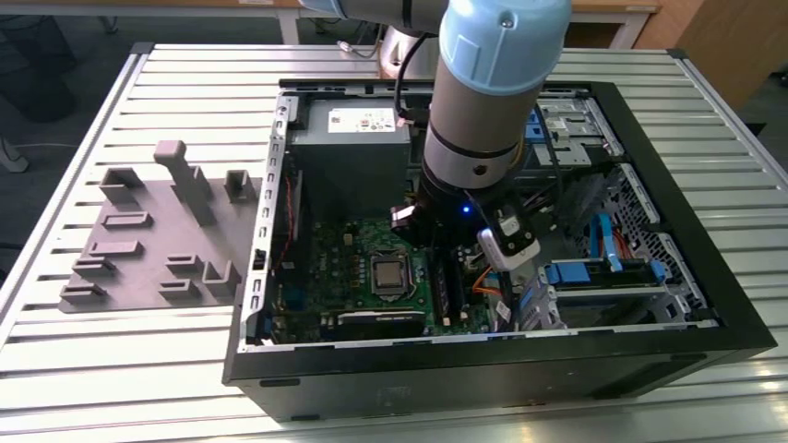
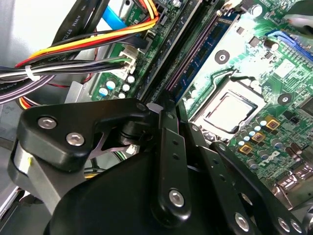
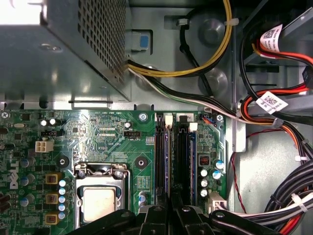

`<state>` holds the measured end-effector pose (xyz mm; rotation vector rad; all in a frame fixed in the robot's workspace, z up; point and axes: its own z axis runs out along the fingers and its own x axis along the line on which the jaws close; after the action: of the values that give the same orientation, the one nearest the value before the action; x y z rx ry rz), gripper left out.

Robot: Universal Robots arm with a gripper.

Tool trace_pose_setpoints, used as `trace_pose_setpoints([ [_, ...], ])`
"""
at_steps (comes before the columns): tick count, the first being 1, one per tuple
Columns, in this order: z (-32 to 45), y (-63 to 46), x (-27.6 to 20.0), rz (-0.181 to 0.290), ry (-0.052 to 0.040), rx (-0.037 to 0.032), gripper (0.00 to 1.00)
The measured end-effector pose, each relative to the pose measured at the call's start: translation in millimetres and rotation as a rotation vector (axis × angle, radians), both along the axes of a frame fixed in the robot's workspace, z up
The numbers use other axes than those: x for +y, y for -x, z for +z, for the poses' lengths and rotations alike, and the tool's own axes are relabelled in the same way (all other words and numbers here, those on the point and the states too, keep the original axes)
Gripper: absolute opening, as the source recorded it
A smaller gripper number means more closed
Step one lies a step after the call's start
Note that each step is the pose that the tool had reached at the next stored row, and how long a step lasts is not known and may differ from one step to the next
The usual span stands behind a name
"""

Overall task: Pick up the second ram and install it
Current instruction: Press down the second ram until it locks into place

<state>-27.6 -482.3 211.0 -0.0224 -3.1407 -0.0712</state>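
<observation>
An open black computer case [image 1: 493,360] lies on a slatted metal table [image 1: 74,369]; a grey plastic holder tray with upright blocks [image 1: 148,240] sits beside it, toward the exterior view's left; inside the case, a green motherboard [image 1: 339,277] carries a square silver processor [image 1: 390,274]; the long black memory slots [image 3: 182,161] run just beside the processor [image 3: 100,201], between it and a bundle of coloured cables [image 3: 288,205]; a boxy grey metal power supply [image 1: 351,138] sits behind the motherboard; the black metal gripper [image 3: 168,215] hangs directly over the slots.

In the second wrist view the black gripper [image 2: 168,117] hangs over the green motherboard [image 2: 274,78], its jaws pressed together above a memory slot [image 2: 193,54], beside the processor socket [image 2: 232,112]
</observation>
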Motion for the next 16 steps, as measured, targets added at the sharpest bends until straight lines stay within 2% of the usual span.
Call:
trace_pose_setpoints([
  [16,-0.1,-0.2,-1.6,-0.013,-0.0001,0.0,0.14],
])
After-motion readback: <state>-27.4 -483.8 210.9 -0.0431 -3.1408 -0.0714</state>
